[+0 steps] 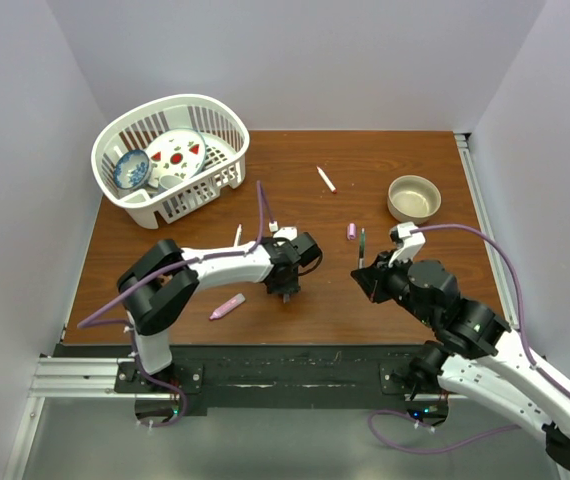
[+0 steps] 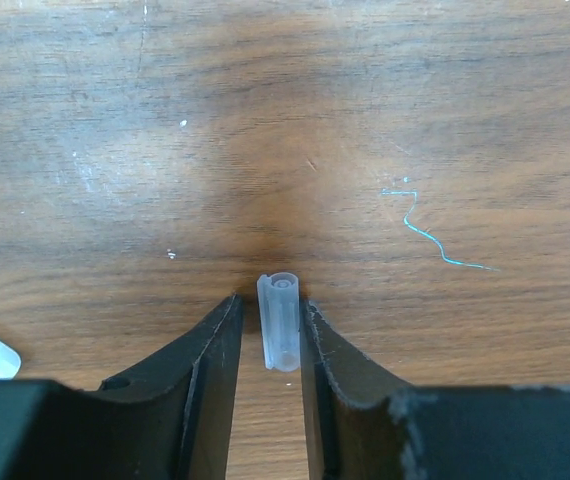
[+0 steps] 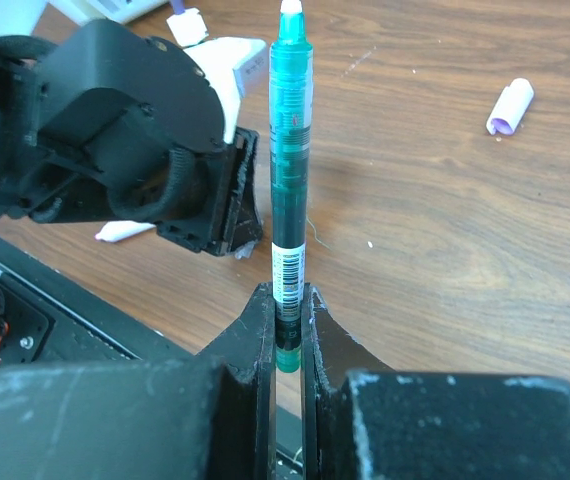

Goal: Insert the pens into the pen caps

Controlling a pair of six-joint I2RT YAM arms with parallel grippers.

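Midway along the desk's (image 1: 365, 310) near edge, the left pincer (image 2: 270, 300) sits narrowly round a clear cap (image 2: 279, 320), contact unclear. The right pincer (image 3: 285, 300) pinches the teal pen (image 3: 288, 200). A loose cap may skid when pushed.

Barcode sticker (image 3: 287, 272) on teal pen (image 3: 289, 150) — nothing legible.

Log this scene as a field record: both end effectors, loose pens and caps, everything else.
left end effector: low over the table, jaws bracketing a clear cap, gap on one side
right end effector: shut on teal pen
loose cap: pink cap on the table
loose pens: pink pen by left arm; white pen farther back
other: metal bowl; dish rack
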